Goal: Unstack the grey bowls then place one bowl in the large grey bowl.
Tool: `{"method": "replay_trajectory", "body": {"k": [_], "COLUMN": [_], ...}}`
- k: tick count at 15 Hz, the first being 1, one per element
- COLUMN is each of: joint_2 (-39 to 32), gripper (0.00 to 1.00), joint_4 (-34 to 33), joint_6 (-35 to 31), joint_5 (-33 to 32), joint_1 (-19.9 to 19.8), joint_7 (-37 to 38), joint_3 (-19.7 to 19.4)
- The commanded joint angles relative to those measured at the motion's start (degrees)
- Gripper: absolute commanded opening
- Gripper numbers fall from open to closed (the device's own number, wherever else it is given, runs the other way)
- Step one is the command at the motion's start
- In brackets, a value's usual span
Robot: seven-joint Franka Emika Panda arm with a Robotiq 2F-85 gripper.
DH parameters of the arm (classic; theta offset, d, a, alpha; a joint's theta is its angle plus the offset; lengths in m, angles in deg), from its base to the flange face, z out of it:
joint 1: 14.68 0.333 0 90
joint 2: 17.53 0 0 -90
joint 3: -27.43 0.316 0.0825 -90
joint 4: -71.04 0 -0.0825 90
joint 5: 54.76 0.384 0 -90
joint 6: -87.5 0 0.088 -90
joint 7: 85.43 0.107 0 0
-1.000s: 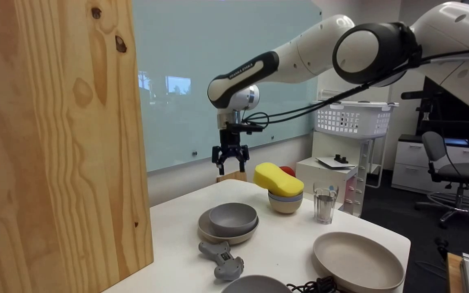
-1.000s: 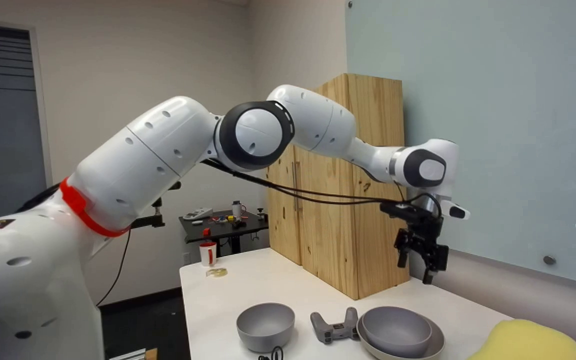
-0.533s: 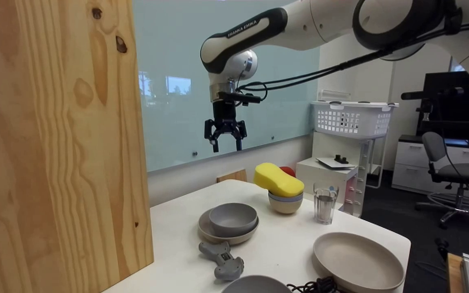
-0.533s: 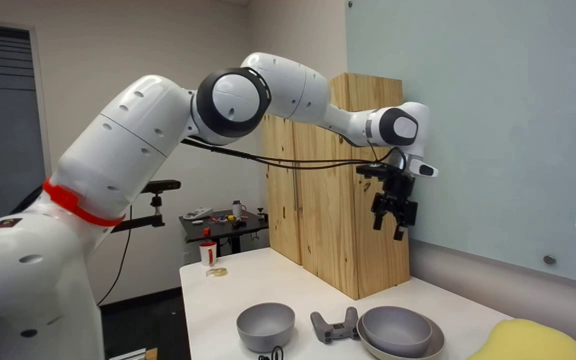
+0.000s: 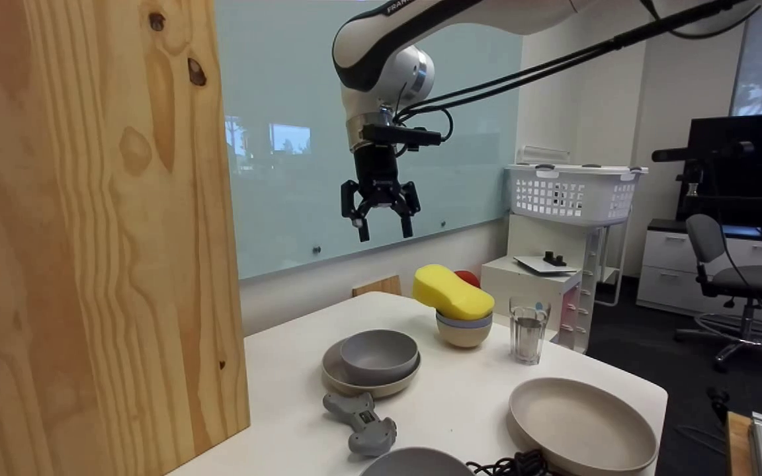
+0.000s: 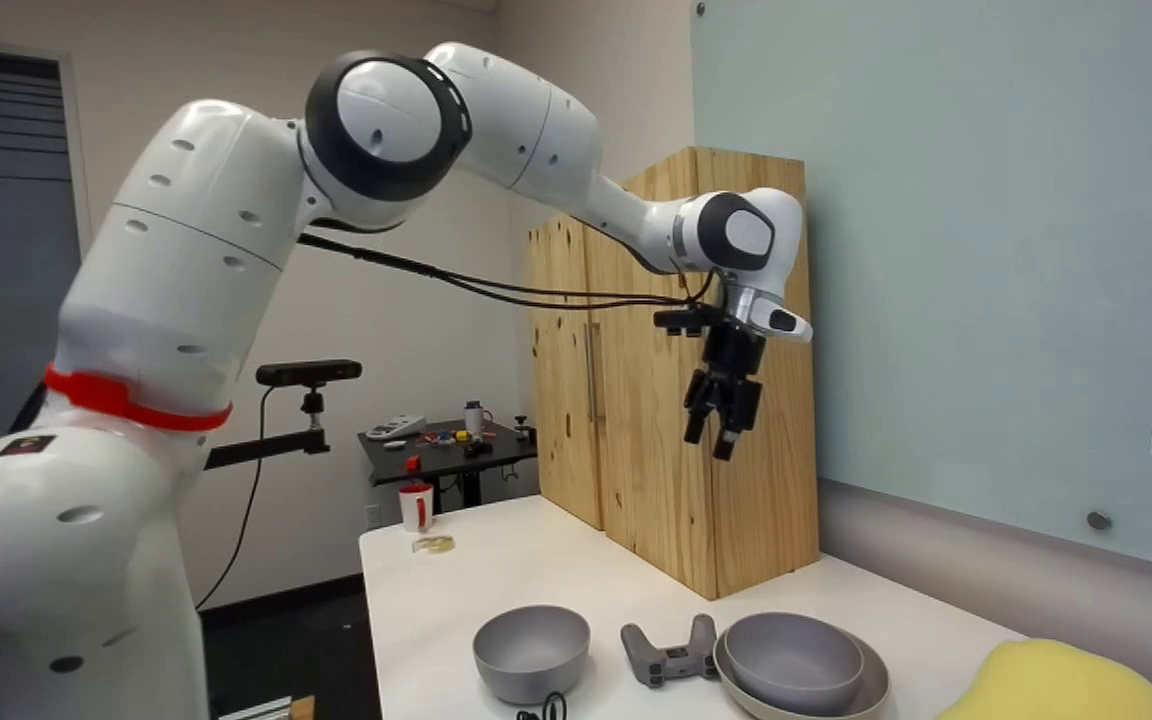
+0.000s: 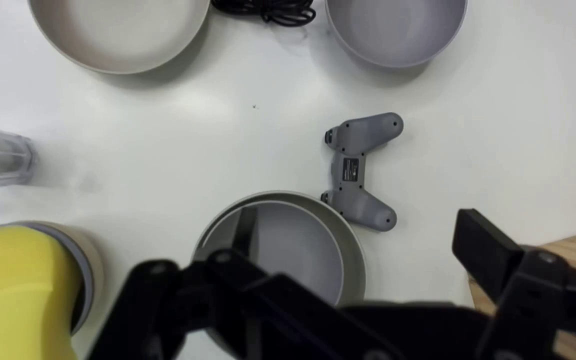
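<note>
One dark grey bowl [image 5: 380, 357] [image 6: 794, 662] [image 7: 300, 245] sits inside the light taupe-grey large bowl [image 5: 335, 373] [image 6: 876, 682] [image 7: 353, 250]. The matching dark grey bowl [image 5: 417, 464] [image 6: 533, 655] [image 7: 399, 32] stands apart on the table, cut off at the edge in an exterior view and in the wrist view. My gripper [image 5: 385, 233] [image 6: 710, 442] [image 7: 363, 240] is open and empty, pointing down high above the table. In the wrist view its left finger hides part of the nested bowls.
A grey game controller [image 5: 362, 423] lies beside the large bowl. A yellow sponge [image 5: 452, 291] rests on small stacked bowls [image 5: 464, 334]. A glass [image 5: 528, 334], a wide beige bowl [image 5: 583, 423] and a black cable [image 5: 520, 464] are on the table. A wooden cabinet [image 6: 706, 400] rises behind.
My open gripper has risen and moved back toward the robot's base, away from the nested bowls. The bowls and other objects have not moved.
</note>
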Motion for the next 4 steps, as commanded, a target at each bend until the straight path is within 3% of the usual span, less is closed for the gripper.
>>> {"method": "replay_trajectory", "body": {"k": [1,2,3,4], "joint_2": [8.2,9.7,4.8,6.2], "gripper": [1.0,1.0,1.0,1.0], "joint_4": [13.6,16.1,7.3,9.6], "joint_6": [-4.7,-5.2,-1.6,-2.2], "joint_5": [0.6,0.6,0.0,0.0], "joint_1": [0.4,0.4,0.0,0.0], "joint_7": [1.0,1.0,0.5,0.5], "joint_3": [0.7,0.9,0.9,1.0]}}
